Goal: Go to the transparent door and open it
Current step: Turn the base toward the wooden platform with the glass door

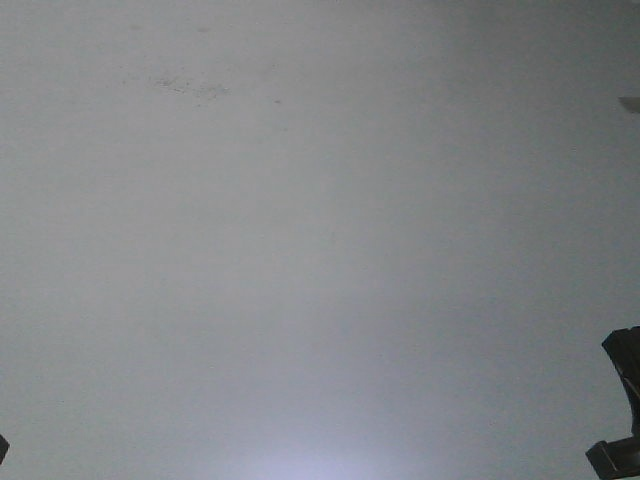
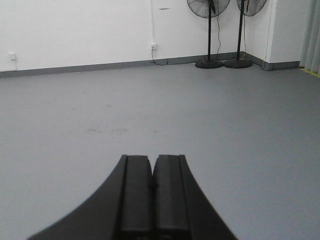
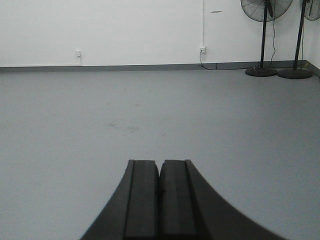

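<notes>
Grey matte floor (image 2: 225, 125) shows in all views, with a white wall (image 2: 75, 30) and grey skirting behind it in the wrist views. Two black pedestal fans (image 2: 209, 64) stand by the far right corner. Left claw (image 2: 152, 162) and right claw (image 3: 160, 167) are both pressed fully closed, holding nothing. No view shows the transparent door.
</notes>
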